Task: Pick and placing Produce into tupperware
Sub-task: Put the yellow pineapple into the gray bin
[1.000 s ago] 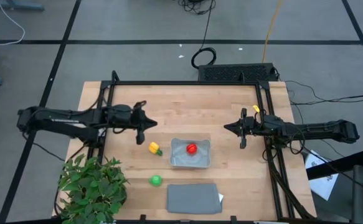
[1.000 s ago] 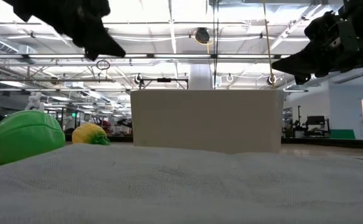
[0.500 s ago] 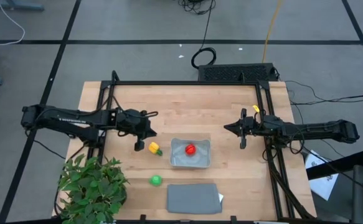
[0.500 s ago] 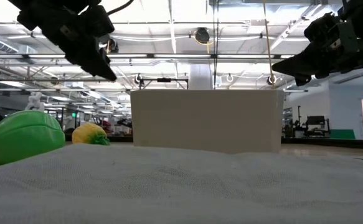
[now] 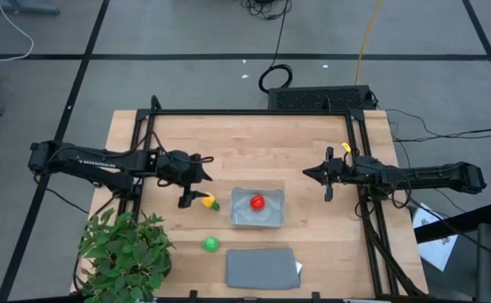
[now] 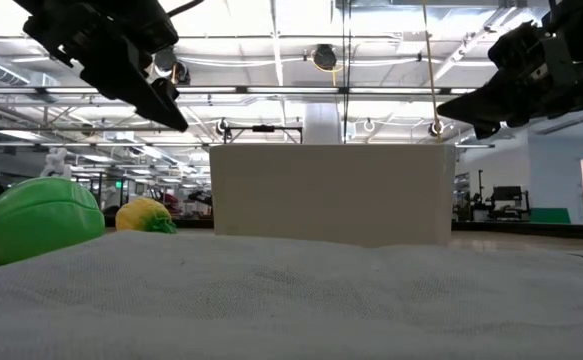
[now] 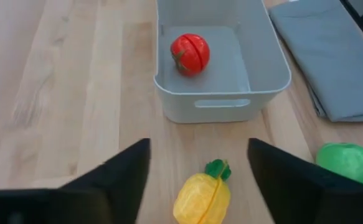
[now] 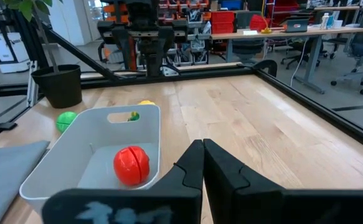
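Wooden worktop (image 5: 253, 147), red piece (image 5: 258, 202) inside the tupperware (image 5: 272, 219).
Left end effector (image 5: 191, 199) gapes wide over the yellow piece (image 7: 202, 198); right end effector (image 5: 327, 183) closed, idle.

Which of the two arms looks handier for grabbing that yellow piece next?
The left. Its gripper hangs open right beside the yellow piece, which shows between its fingers in the left wrist view. The right gripper waits shut beyond the tupperware.

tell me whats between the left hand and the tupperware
The yellow piece sits just ahead of the open left hand, with bare wood between it and the tupperware; the left wrist view shows it.
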